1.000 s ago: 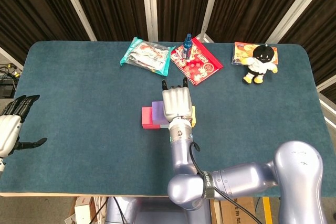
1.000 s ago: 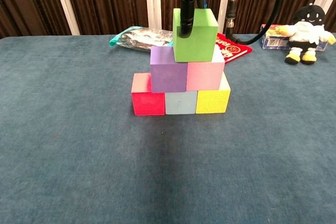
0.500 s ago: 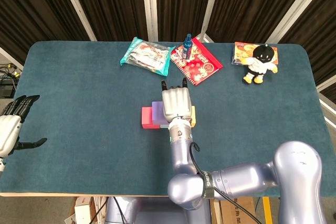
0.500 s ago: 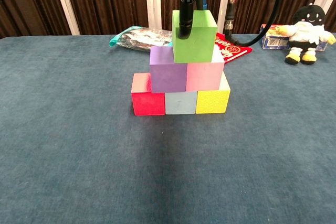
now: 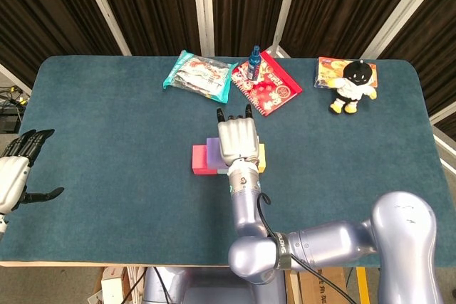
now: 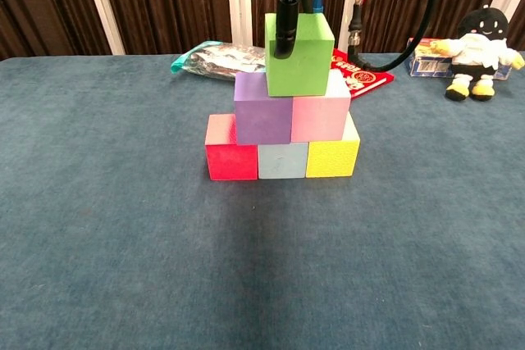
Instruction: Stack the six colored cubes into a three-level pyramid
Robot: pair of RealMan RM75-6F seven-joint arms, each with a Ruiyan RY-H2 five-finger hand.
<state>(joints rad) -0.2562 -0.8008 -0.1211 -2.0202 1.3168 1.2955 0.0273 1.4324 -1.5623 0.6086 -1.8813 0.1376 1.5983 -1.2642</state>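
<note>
Cubes form a pyramid at the table's (image 6: 98, 268) centre. In the chest view, the bottom row runs red cube (image 6: 230, 149), pale blue cube (image 6: 282, 161), yellow cube (image 6: 332, 156); above sit a purple cube (image 6: 262, 108) and pink cube (image 6: 320, 115). On top, a green cube (image 6: 299, 55) is gripped by the right hand (image 5: 238, 140), one dark finger (image 6: 284, 26) down its front face. The left hand (image 5: 16, 170) hovers at nine o'clock, fingers spread, holding nothing. At twelve o'clock lie a snack bag (image 5: 199, 75), red booklet (image 5: 266, 83) and blue bottle (image 5: 255, 55); a plush toy (image 5: 351, 85) sits at two o'clock.
</note>
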